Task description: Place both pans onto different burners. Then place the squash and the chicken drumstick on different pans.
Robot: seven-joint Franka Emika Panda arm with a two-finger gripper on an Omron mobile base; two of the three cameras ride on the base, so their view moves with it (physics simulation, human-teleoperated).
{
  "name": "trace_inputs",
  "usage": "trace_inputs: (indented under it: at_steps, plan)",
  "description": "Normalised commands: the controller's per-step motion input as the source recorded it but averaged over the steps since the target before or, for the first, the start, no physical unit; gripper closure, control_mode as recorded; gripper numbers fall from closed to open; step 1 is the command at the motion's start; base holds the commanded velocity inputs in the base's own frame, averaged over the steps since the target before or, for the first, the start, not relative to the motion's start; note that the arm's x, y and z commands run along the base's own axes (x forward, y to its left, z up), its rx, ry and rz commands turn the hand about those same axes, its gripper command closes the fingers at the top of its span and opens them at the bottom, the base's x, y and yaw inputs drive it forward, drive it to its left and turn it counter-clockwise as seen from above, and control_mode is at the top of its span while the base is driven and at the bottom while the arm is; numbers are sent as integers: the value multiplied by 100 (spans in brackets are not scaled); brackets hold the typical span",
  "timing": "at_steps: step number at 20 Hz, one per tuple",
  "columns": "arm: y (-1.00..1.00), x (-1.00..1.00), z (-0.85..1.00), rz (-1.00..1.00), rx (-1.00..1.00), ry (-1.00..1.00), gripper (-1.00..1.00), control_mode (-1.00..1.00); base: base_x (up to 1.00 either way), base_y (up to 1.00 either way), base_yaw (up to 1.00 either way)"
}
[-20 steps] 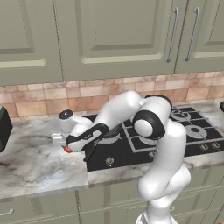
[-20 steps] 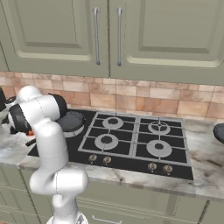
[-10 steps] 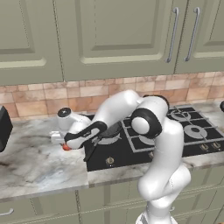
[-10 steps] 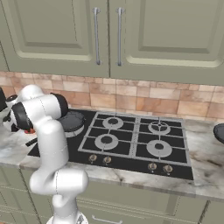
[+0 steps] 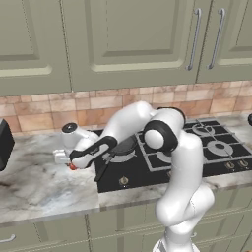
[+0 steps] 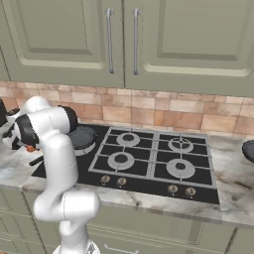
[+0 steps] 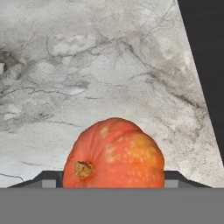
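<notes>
The squash (image 7: 113, 153), a small orange-red lump with a stem, rests on the marble counter left of the cooktop (image 5: 167, 162). My gripper (image 5: 69, 160) is low over it, and its two tips press against the squash's sides (image 7: 113, 180). The squash shows as a red speck (image 5: 73, 167) under the hand, and beside the arm (image 6: 31, 148). One black pan (image 5: 123, 146) sits on the left burner (image 6: 82, 137), its handle pointing toward the counter's front. The other pan (image 6: 248, 149) lies on the counter at the far right. The chicken drumstick is out of view.
A dark appliance (image 5: 4, 145) stands at the counter's left end. The cooktop's other burners (image 6: 149, 154) are bare under grey grates. Knobs (image 6: 144, 183) line its front edge. Green cabinets hang above a brick backsplash.
The fingers have closed in from wide open onto the squash. The arm and the squash have moved a little to the left.
</notes>
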Motion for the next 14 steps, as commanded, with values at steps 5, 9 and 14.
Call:
trace_inputs:
  at_steps: [5,9,14]
  plan:
    - [0,0,4,0,0,0,100,-100,0,0,0]
    - [-19,-12,60,0,0,-2,100,-100,0,0,0]
    - [-29,-17,83,0,1,-1,100,-100,0,0,0]
